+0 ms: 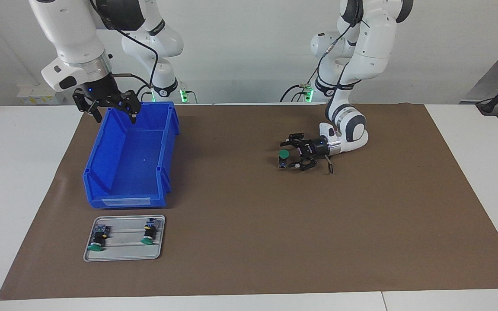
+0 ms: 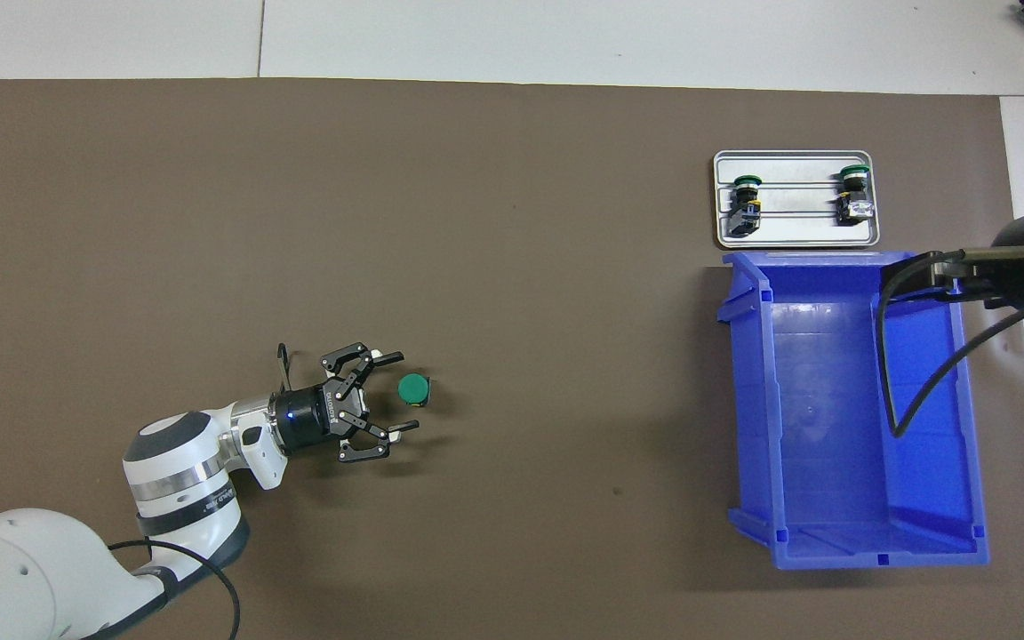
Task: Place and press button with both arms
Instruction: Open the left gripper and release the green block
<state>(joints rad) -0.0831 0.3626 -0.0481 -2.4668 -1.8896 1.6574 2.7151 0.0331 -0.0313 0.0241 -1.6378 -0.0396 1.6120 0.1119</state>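
The button [image 1: 283, 156] stands upright on the brown mat, green cap up, toward the left arm's end of the table; it also shows as the button [image 2: 413, 389] from above. My left gripper [image 1: 289, 153] lies low and level along the mat, open, its fingertips on either side of the button and apart from it. From overhead the left gripper [image 2: 396, 393] shows the same spread fingers. My right gripper [image 1: 115, 115] hangs open and holding nothing over the tray-side end of the blue bin [image 1: 102, 151]. Only part of the right gripper [image 2: 939, 271] shows overhead.
The blue bin [image 2: 750, 418] has nothing in it. A grey tray [image 1: 126, 221] lies just farther from the robots than the bin, holding two green-capped buttons [image 1: 97, 238] [image 1: 149, 231] on their sides. A brown mat [image 1: 249, 224] covers the table.
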